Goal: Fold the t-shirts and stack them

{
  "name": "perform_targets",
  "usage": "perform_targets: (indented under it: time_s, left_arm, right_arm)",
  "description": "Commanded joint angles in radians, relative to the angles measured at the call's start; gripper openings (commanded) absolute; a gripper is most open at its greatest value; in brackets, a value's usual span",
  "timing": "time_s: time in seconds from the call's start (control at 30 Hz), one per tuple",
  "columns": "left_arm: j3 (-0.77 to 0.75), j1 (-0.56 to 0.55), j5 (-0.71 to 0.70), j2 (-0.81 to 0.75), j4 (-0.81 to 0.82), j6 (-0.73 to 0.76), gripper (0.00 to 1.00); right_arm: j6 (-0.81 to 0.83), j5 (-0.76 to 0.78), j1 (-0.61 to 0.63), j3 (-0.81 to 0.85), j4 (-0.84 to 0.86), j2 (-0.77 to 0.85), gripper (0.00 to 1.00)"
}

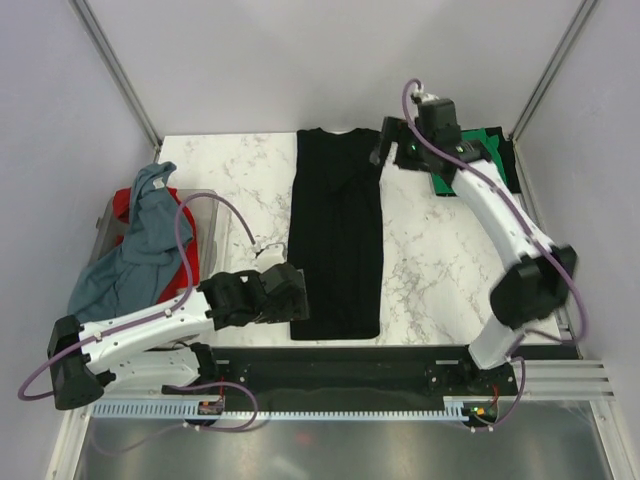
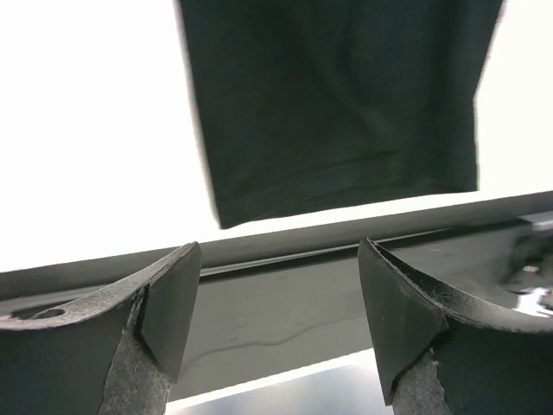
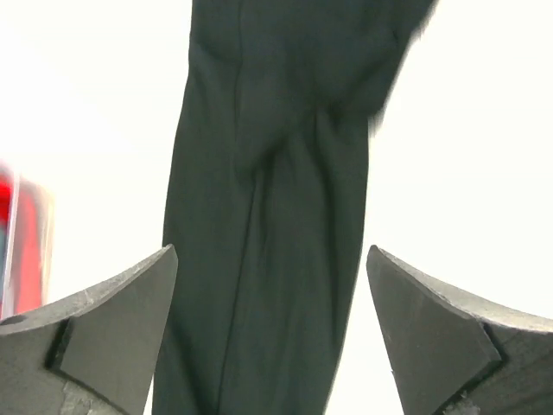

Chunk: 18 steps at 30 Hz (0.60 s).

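Left gripper [image 2: 278, 259] fills the bottom of its wrist view, jaws wide with nothing between them. Just past them runs a dark rail [image 2: 285, 285], then the near hem of the black shirt [image 2: 346, 95], lying flat by the near edge of the worktop [image 1: 240, 180]. The marble is washed out to plain white in this view.

Right gripper [image 3: 270, 259] also stands wide and empty in its own view. It looks along the black shirt, whose lengthwise creases show only here. A red blur at the left edge of that view is too soft to make out.

Only the top view gives the whole layout. The black shirt is a long narrow strip down the middle of the worktop, reaching from the far edge to the near edge. The left gripper hovers above its near left corner and the right gripper is above its far right corner; neither touches it.

A green shirt [image 1: 490, 138] lies in the far right corner, largely hidden by the right arm. At the left edge a bin [image 1: 213, 232] holds a grey-blue shirt [image 1: 140, 250] draped over its rim. This covers most of a red shirt [image 1: 125, 205].
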<state>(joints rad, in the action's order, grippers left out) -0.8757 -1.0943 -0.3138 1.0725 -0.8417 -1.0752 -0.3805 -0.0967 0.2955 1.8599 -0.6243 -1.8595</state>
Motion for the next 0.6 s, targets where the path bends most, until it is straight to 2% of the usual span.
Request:
perform_targets:
  time_s: [0.0,0.03,0.07,0.13,0.17,0.2,0.33,0.43,0.57]
  left_arm:
    - [0.092,-0.001,-0.061,-0.057,-0.027,-0.103,0.80]
    - [0.109,-0.001,-0.057,-0.063,-0.016,-0.106,0.80]
    - [0.135,-0.001,-0.056,-0.074,-0.002,-0.106,0.79]
    - [0.156,-0.001,-0.051,-0.077,0.047,-0.098,0.78]
    - [0.171,-0.001,-0.050,-0.075,0.062,-0.089,0.78]
    - [0.181,-0.001,-0.050,-0.071,0.079,-0.088,0.77]
    - [0.227,-0.001,-0.054,-0.060,0.139,-0.103,0.75]
    - [0.282,-0.001,-0.033,-0.060,0.222,-0.114,0.74]
    - [0.333,-0.001,-0.008,-0.023,0.288,-0.120,0.74]
  right_arm:
    - [-0.108,0.086,0.069,-0.378,-0.060,0.296,0.98]
    - [-0.189,0.081,0.112,-0.595,-0.036,0.363,0.98]
    - [-0.227,0.084,0.141,-0.696,0.015,0.490,0.98]
    - [-0.346,0.091,0.244,-0.939,0.063,0.593,0.98]
    - [-0.386,0.091,0.279,-1.009,0.083,0.679,0.96]
    - [-0.431,0.091,0.312,-1.132,0.107,0.713,0.92]
    - [-0.599,0.083,0.496,-1.317,0.221,0.819,0.79]
    - [-0.658,0.129,0.557,-1.367,0.253,0.847,0.72]
    - [-0.660,0.129,0.573,-1.398,0.307,0.830,0.70]
